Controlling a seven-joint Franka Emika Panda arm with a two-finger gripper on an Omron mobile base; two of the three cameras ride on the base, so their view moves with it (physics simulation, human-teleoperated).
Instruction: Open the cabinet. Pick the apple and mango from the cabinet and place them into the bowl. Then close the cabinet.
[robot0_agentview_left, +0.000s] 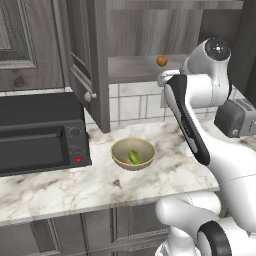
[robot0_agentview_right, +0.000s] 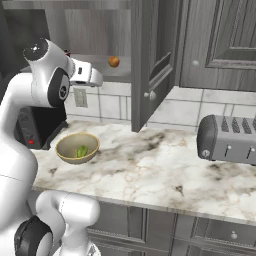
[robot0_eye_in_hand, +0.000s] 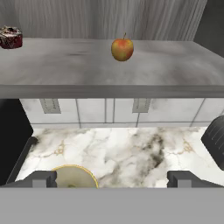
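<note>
With the mango (robot0_agentview_left: 134, 157) already lying in the bowl (robot0_agentview_left: 120, 149) on the counter (robot0_agentview_left: 60, 185), the step in hand appears to be fetching the apple (robot0_eye_in_hand: 122, 48), which sits upright on the cabinet (robot0_agentview_left: 85, 55) shelf, a little back from the shelf's front edge and well apart from a small dark red item (robot0_eye_in_hand: 10, 36) at the far end of the same shelf. The gripper (robot0_eye_in_hand: 112, 178) is spread wide and holds nothing; in the hand view it sits in front of and below the shelf, with the apple close to the middle line between its fingertips (robot0_eye_in_hand: 40, 178). To do this well, the hand likely needs to rise until the fingers clear the shelf's front lip, then go straight in level with the apple's widest part, keeping the fruit centred so neither finger nudges it and sets it rolling. Both cabinet doors stand swung out on either side of the shelf, so the forearm should stay between them.
</note>
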